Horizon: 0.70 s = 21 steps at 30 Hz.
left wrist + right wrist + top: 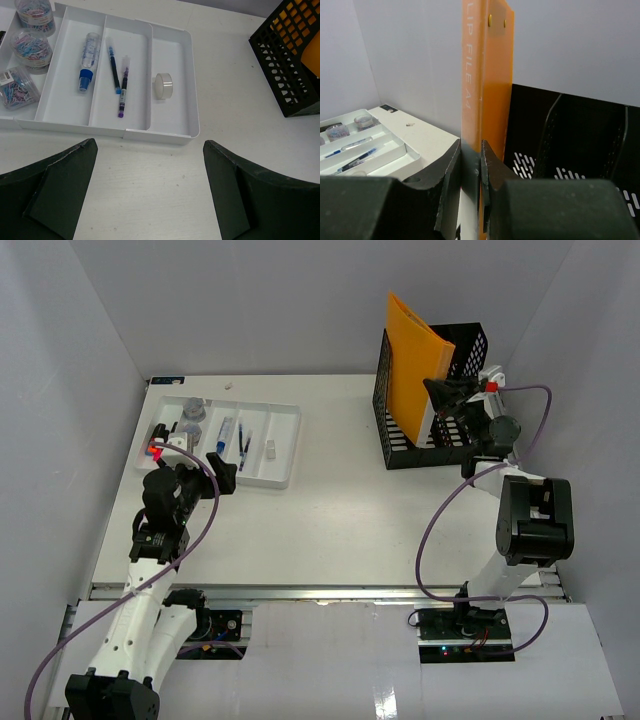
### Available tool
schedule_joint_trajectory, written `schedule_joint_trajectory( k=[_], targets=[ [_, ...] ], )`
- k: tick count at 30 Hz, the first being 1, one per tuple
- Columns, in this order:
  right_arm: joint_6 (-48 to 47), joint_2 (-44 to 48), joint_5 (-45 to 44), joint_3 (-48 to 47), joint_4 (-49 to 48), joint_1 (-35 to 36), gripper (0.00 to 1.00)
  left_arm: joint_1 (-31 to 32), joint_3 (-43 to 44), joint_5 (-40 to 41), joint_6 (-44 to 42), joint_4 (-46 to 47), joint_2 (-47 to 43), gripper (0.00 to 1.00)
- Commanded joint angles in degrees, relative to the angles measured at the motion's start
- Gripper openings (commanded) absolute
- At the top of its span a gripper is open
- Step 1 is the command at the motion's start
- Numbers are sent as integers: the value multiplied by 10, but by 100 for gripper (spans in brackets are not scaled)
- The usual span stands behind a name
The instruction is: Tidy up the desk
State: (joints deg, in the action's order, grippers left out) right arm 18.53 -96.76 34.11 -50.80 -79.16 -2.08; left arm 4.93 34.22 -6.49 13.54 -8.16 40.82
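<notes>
L arm bent low at near-left of bench, its pincer released, jaws wide, hovering just before white plastic tray. Tray compartments hold 3 clear tubs of coloured clips, blue-capped tube, 2 pens and clear tape roll. R arm reaches far-right, R pincer clenched on stiff orange file standing in black mesh rack. Bench is flat and white, under everything.

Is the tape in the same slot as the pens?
No, the tape sits alone in the tray's end slot, while the two pens lie in the slot beside it.
</notes>
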Motion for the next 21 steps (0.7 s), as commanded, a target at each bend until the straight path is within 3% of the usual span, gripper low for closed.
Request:
schedule_joint_trajectory(
  k=[1,21],
  targets=[
    [36,-32,3,-8,-216,-4,8,-4,-2,4,-1,2,1,98],
    [18,-20,7,-27,-201,-5,8,-4,-2,1,0,2,6,98]
  ],
)
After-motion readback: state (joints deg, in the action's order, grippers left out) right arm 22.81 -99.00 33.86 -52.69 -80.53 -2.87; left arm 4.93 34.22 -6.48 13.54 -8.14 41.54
